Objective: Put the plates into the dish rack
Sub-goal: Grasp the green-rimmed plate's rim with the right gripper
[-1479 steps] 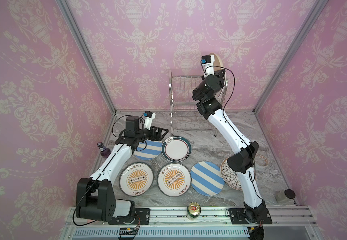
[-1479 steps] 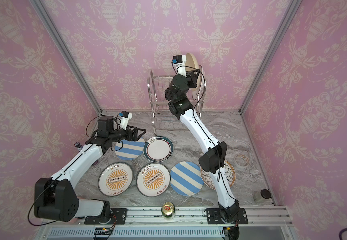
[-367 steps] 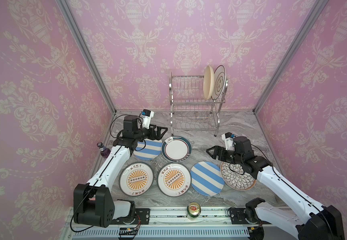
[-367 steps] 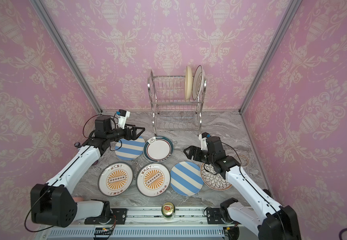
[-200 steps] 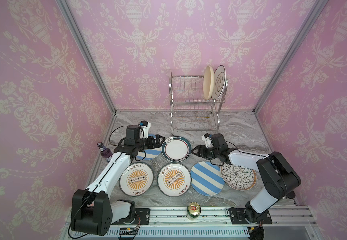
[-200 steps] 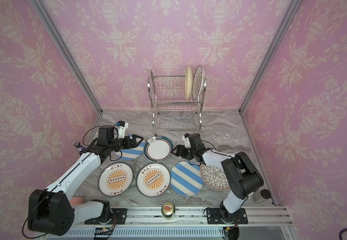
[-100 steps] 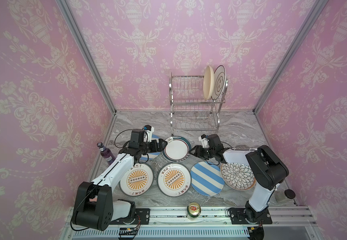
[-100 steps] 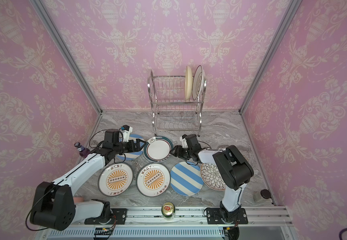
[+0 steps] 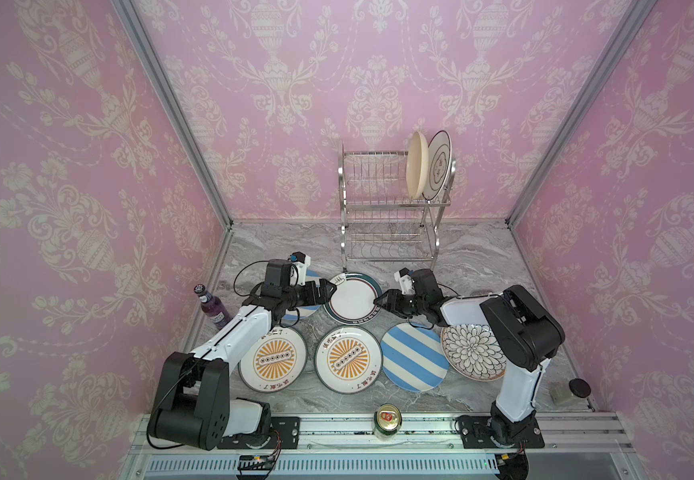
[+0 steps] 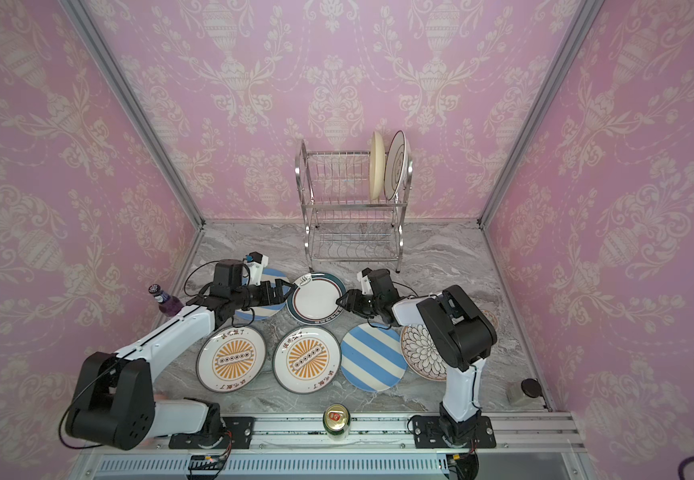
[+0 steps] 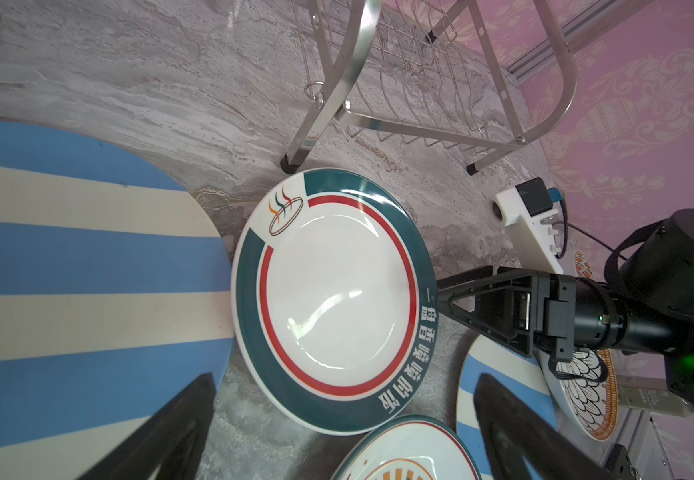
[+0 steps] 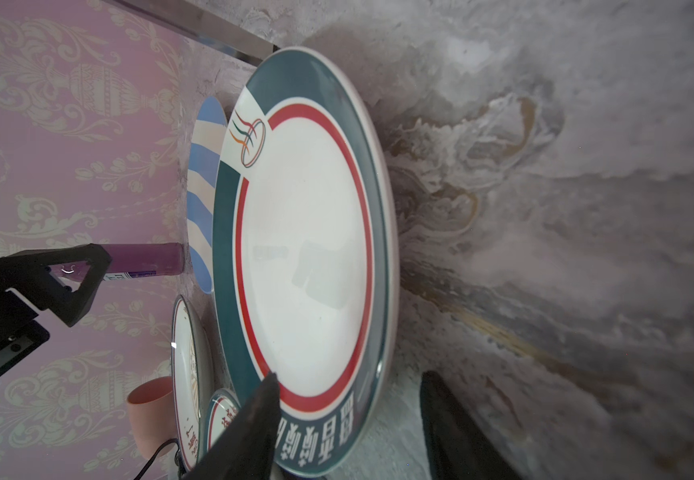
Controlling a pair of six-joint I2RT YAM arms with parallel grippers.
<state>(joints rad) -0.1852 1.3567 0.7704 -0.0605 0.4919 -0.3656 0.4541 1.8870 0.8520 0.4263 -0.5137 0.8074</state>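
The right gripper's [image 9: 378, 300] fingers [image 12: 254, 424] stand apart astride the right rim of the green-rimmed plate [image 9: 351, 297]. One tip sits over the plate's red ring and the other is down by the marble table [image 9: 478, 249] with a gap to the rim, so nothing is clamped yet. That plate lies flat in the middle of both top views, just below the dish rack's front legs. Across it, the left gripper's [image 9: 328, 291] fingers [image 11: 162, 432] are spread wide and hold nothing. They point at the plate's left rim from just beside it, above a half-hidden striped plate [image 9: 295, 314]. Lower in the frame runs a row on the marble: left sunburst plate [image 9: 272, 358], right sunburst plate [image 9: 347, 358], full striped plate [image 9: 414, 357], and floral plate [image 9: 472, 349] partly under the right arm. The dish rack [image 9: 395, 203] stands at upper centre against the back wall, with the cream plate [image 9: 416, 166] and black-lined plate [image 9: 439, 164] upright side by side at the right end of its top tier. A purple bottle [image 9: 212, 309] stands at the left edge, and a can [image 9: 387, 422] at bottom centre.
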